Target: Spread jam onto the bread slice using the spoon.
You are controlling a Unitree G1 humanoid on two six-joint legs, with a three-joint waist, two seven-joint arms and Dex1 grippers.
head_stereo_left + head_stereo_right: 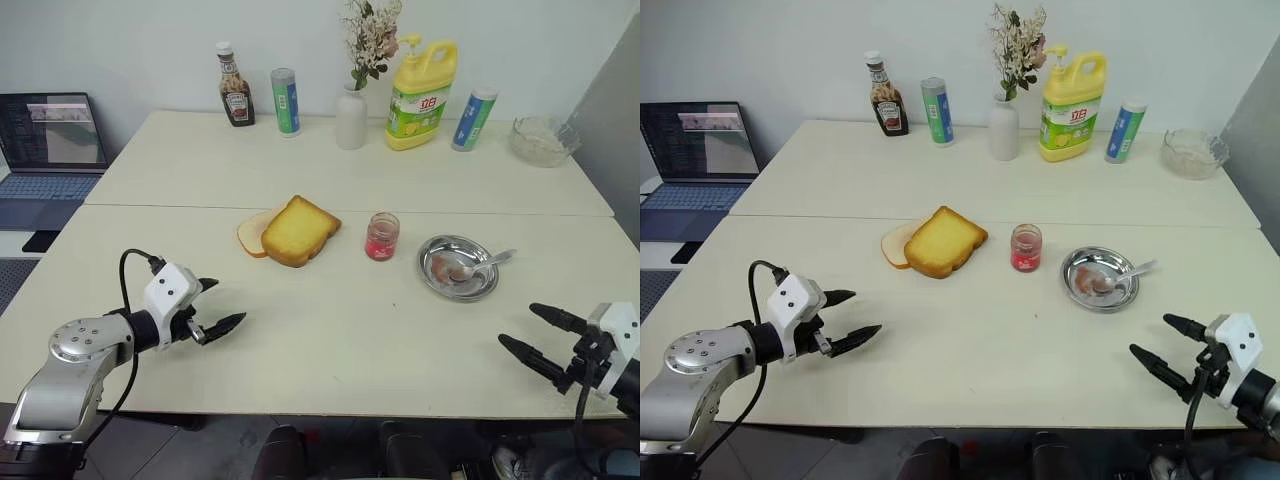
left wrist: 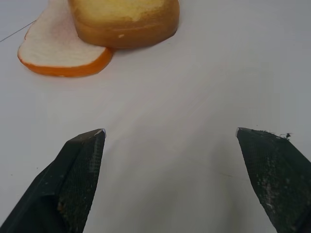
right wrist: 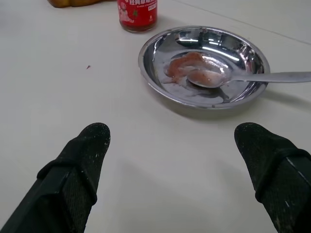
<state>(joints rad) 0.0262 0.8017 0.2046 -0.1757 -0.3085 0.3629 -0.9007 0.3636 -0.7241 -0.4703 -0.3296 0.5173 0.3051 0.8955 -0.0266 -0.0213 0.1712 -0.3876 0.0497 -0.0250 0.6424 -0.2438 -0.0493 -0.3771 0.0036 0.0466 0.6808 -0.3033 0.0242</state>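
The thick golden bread slice (image 1: 300,231) lies mid-table, leaning on a thinner pale slice (image 1: 253,235). To its right stands the small jar of red jam (image 1: 382,237). Further right, the silver spoon (image 1: 482,266) rests in a round steel dish (image 1: 440,286), its bowl in a smear of jam and its handle over the right rim. My left gripper (image 1: 222,304) hovers open near the table's front left, short of the bread. My right gripper (image 1: 523,330) is open at the front right, in front of the dish. Both hold nothing.
Along the table's back edge stand a ketchup bottle (image 1: 235,87), two slim cans (image 1: 286,101), a white vase with flowers (image 1: 352,116), a yellow detergent jug (image 1: 420,95) and a glass bowl (image 1: 543,141). A laptop (image 1: 48,150) sits off to the left.
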